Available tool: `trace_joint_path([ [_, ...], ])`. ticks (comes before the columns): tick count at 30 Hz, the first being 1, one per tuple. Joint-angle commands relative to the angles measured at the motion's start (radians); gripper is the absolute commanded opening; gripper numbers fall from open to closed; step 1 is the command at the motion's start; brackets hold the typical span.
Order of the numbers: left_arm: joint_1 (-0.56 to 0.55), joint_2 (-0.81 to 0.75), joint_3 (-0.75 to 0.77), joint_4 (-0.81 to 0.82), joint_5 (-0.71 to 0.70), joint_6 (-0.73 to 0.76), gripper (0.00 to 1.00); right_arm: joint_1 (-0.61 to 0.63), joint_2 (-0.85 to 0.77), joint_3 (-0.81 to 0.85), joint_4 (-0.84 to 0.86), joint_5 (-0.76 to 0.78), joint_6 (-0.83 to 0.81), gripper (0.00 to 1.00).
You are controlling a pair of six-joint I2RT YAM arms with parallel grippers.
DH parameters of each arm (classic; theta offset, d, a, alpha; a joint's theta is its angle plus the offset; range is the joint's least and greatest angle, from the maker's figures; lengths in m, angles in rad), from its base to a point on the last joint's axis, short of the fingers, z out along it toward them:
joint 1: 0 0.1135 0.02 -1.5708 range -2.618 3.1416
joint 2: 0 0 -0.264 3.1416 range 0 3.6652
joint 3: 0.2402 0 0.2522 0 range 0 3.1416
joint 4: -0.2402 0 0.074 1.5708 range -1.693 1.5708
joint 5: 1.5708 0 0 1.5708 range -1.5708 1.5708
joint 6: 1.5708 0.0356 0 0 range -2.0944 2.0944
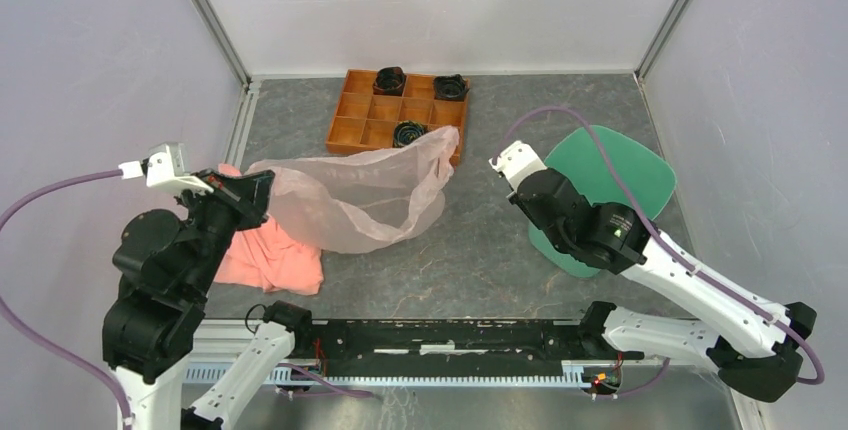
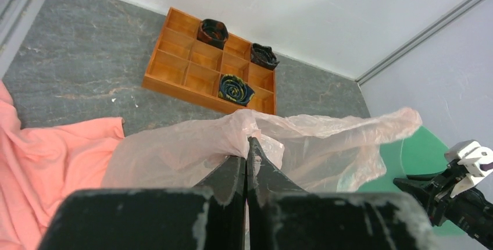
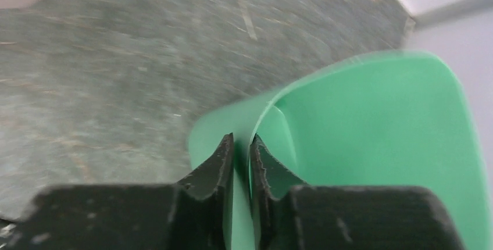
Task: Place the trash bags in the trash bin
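Your left hand [image 2: 247, 160] is closed on a pinch of the trash bag [image 1: 360, 195], with film bunched in its grip. Your right hand [image 3: 241, 148] is clamped astride the wall of the trash bin [image 1: 612, 175]. The bag hangs above the counter [image 1: 480, 250] well to the left of the bin, not touching it. Its long axis runs from the gripped end toward the bin, and the loose end points that way. Expect it to be feather-light, limp and slippery, quick to billow and snag. Take gathered film near an edge, not a single layer. The bin looks tipped, though its mouth's direction is unclear.
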Motion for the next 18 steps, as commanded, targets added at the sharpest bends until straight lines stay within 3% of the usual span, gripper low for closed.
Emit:
trace_joint_path([
  [1, 0.002, -0.007, 0.061, -0.043, -0.031, 0.077, 0.02, 0.004, 0.029, 0.032, 0.133, -0.276, -0.107, 0.1],
  [3, 0.002, -0.005, 0.083, -0.05, -0.037, 0.085, 0.02, 0.004, 0.053, 0.062, 0.167, -0.401, -0.104, 0.01],
  [6, 0.002, -0.001, 0.106, -0.058, -0.046, 0.095, 0.02, 0.033, 0.092, 0.082, 0.23, -0.57, -0.08, 0.01],
  [11, 0.002, 0.004, 0.125, -0.065, -0.053, 0.095, 0.02, 0.15, 0.18, 0.129, 0.304, -0.67, -0.03, 0.0],
  [18, 0.002, 0.02, 0.178, -0.064, -0.067, 0.098, 0.02, 0.167, 0.185, 0.166, 0.358, -0.806, 0.037, 0.01],
])
